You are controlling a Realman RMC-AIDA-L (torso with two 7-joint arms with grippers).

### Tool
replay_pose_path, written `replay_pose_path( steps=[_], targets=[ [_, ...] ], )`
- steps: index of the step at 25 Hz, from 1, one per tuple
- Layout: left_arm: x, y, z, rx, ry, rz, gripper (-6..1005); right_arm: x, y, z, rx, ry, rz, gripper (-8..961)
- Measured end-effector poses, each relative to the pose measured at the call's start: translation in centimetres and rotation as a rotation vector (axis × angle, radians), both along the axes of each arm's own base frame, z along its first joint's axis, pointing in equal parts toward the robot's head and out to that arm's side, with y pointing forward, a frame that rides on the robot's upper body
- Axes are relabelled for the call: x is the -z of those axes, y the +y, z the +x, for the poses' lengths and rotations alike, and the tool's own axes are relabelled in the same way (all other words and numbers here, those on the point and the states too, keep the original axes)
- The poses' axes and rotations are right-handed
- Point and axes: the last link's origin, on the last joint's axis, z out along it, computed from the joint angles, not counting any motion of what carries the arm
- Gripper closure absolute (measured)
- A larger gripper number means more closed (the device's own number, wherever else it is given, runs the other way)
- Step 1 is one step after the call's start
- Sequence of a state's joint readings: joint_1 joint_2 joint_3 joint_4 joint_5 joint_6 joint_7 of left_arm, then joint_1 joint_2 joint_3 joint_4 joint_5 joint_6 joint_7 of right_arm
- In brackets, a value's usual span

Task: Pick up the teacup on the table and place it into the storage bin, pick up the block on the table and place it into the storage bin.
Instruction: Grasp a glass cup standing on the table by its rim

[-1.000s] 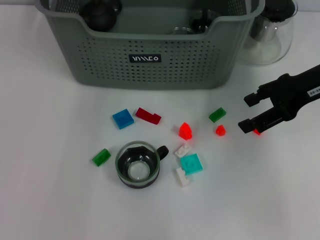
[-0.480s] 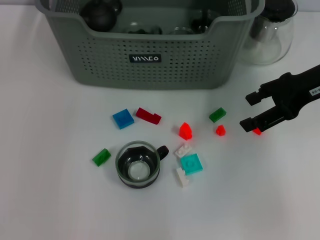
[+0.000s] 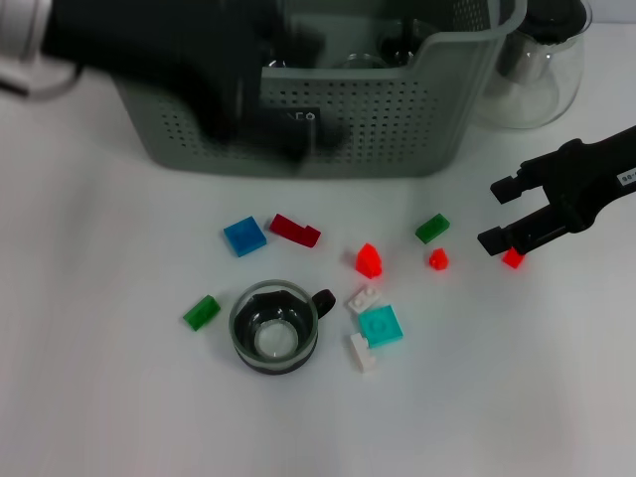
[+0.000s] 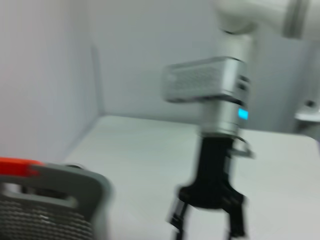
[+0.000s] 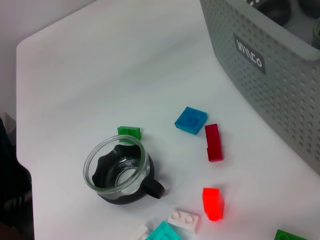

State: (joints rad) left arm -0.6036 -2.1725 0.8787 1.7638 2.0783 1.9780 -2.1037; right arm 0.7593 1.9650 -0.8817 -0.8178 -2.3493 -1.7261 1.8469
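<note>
The teacup (image 3: pixel 273 327), clear glass in a black holder with a handle, stands on the white table among several small blocks; the right wrist view shows the teacup (image 5: pixel 120 170) too. The grey-green perforated storage bin (image 3: pixel 417 129) stands at the back, with dark items inside. My right gripper (image 3: pixel 500 214) hovers open at the right, its nearer finger just beside a small red block (image 3: pixel 513 258). My left gripper (image 3: pixel 248 89) is a dark blur over the bin's front left. The left wrist view looks across at the right gripper (image 4: pixel 207 227) and a bin corner (image 4: pixel 60 200).
A clear glass carafe (image 3: pixel 532 70) stands right of the bin. Loose blocks lie around the cup: blue (image 3: pixel 244 237), dark red (image 3: pixel 295 230), two green (image 3: pixel 202 312) (image 3: pixel 431 229), red (image 3: pixel 369 259), small red (image 3: pixel 438 259), teal (image 3: pixel 381 325) and white (image 3: pixel 363 352).
My left arm has swept into view across the bin's front left, blurred with motion. The right gripper has edged slightly right, uncovering more of the small red block.
</note>
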Motion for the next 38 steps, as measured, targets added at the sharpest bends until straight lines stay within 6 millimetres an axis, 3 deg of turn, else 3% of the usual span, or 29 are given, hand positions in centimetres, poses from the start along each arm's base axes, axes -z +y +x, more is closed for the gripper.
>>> replay_pose_path(
  steps=[6, 16, 26, 38],
  targets=[
    [3.0, -1.9, -2.2, 0.081, 0.11, -0.144, 212, 0.0, 0.0, 0.1, 0.009, 0.008, 0.006, 25],
    [9.6, -2.1, -3.9, 0.047, 0.385, -0.241, 220, 0.3, 0.0, 0.4, 0.028, 0.014, 0.018, 25],
    [12.2, -2.9, -5.4, -0.015, 0.592, -0.248, 235, 0.5, -0.1, 0.8, 0.037, 0.017, 0.032, 26],
    [15.2, -3.0, -7.0, 0.022, 0.668, -0.233, 252, 0.6, -0.3, 1.0, 0.038, 0.021, 0.035, 26]
  ],
)
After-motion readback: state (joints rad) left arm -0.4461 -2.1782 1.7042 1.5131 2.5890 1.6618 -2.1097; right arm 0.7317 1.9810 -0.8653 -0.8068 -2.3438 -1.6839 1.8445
